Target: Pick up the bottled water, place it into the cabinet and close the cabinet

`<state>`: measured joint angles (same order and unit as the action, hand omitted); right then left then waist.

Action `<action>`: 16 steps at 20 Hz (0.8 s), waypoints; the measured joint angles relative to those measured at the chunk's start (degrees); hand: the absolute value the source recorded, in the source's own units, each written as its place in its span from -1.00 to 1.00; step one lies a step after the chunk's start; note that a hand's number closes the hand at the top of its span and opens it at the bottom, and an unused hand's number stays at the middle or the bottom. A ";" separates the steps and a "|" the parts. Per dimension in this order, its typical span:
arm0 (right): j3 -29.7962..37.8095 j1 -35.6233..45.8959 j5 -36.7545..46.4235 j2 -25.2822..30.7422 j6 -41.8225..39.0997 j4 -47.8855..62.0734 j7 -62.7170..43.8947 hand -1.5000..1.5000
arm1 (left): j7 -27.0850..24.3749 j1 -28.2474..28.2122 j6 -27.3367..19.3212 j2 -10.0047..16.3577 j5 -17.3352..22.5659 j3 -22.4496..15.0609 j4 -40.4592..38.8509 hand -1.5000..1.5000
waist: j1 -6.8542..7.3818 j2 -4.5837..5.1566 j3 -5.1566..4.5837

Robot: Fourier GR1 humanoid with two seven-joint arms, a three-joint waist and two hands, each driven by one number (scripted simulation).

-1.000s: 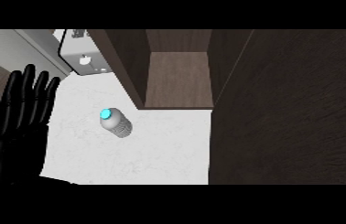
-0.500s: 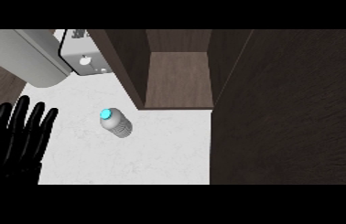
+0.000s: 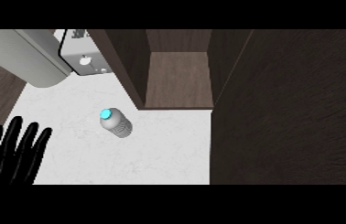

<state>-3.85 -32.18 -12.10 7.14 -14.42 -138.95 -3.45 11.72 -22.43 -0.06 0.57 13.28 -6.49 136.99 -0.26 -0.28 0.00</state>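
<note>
The bottle (image 3: 116, 124) appears to stand upright on the white counter (image 3: 162, 150), blue cap on top, outside the cabinet (image 3: 179, 81), whose open shelf lies at 1 o'clock from it. The left hand (image 3: 24, 150) rests at 8 o'clock from the bottle, near the view's left edge, fingers straight and spread, holding nothing. The right hand is out of sight.

The main risk I see is tipping. The bottle looks tall and narrow, so a sideways brush from straight fingers could knock it over and send it rolling. The cabinet's left wall (image 3: 125, 67) also juts out between bottle and shelf, and a direct path toward 1 o'clock could catch its edge. The open door (image 3: 277, 109) at 3 o'clock could hit a bottle set too near the front when swung shut.
</note>
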 measured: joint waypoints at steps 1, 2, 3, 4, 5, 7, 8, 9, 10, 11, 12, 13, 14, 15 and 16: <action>-0.45 -0.70 0.07 -0.21 -0.01 -0.23 0.11 -1.00 | 0.32 0.03 -0.19 -0.03 -0.02 -0.06 0.04 -1.00 | -0.06 0.01 -0.01; -0.81 -2.02 0.16 -0.26 -0.54 -0.40 0.84 -1.00 | -0.52 -0.57 0.46 0.17 0.06 0.52 -0.08 -1.00 | -0.13 -0.02 -0.02; -0.60 -2.51 0.17 -0.16 -0.87 -0.53 1.29 -1.00 | -0.76 -0.54 0.46 0.10 -0.45 0.24 -0.17 -1.00 | -0.19 -0.01 -0.02; -0.44 -2.80 0.18 -0.15 -1.11 -0.57 1.55 -1.00 | -0.99 -0.69 0.64 0.16 -0.46 0.56 -0.18 -1.00 | -0.17 0.01 -0.02; -0.62 -3.60 0.28 -0.45 -1.42 -0.52 2.28 -1.00 | -1.61 -1.31 1.03 0.07 -0.63 0.38 -0.40 -1.00 | -0.17 0.01 -0.02; 0.46 -4.84 0.29 -0.20 -2.51 -0.38 3.51 -1.00 | -2.84 -2.52 1.16 0.06 -0.75 0.03 -0.53 -1.00 | -0.16 0.02 -0.01; 0.71 -5.46 0.29 -0.17 -2.97 -0.41 4.04 -1.00 | -2.96 -2.35 1.25 0.12 -0.36 0.66 -0.99 -1.00 | -0.20 0.03 -0.01; 0.88 -5.69 0.28 -0.34 -3.08 -0.40 4.35 -1.00 | -2.34 -1.27 0.59 -0.01 -0.63 0.74 -1.37 -1.00 | -0.27 0.06 -0.01; 0.03 -6.73 0.39 -0.69 -3.28 -0.59 4.89 -1.00 | -2.02 -1.17 0.22 -0.13 -1.21 0.37 -1.40 -1.00 | -0.38 0.06 -0.01; -0.09 -7.28 0.48 -0.64 -3.68 -0.68 5.40 -1.00 | -2.38 -1.07 0.43 -0.10 -1.00 0.80 -2.30 -1.00 | -0.40 0.06 -0.01; -0.39 -7.97 0.53 -0.66 -4.01 -0.78 5.79 -1.00 | -2.77 -1.01 0.38 -0.19 -1.07 1.16 -3.28 -1.00 | -0.43 0.06 -0.02; -0.37 -8.68 0.55 -0.62 -4.48 -0.83 6.50 -1.00 | -2.73 -0.23 0.30 -0.06 -0.81 1.97 -4.62 -1.00 | -0.54 0.07 -0.02; -0.94 -9.90 0.68 -0.86 -4.87 -0.89 7.39 -1.00 | -2.69 0.89 0.13 -0.05 -0.79 2.44 -5.99 -1.00 | -0.71 0.08 -0.03; -0.64 -9.97 0.75 -0.87 -4.84 -0.84 7.61 -1.00 | -4.53 0.24 0.72 -0.15 -0.73 2.53 -7.82 -1.00 | -0.59 0.08 -0.04; -0.55 -10.44 0.78 -0.75 -5.11 -0.91 8.00 -1.00 | -4.97 0.84 0.98 -0.02 -0.29 3.28 -9.35 -1.00 | -0.62 0.10 -0.04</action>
<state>-4.39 -42.62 -11.33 6.38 -19.54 -139.86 4.56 6.75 -21.59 0.92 0.55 12.99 -3.22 127.64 -0.88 -0.18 -0.05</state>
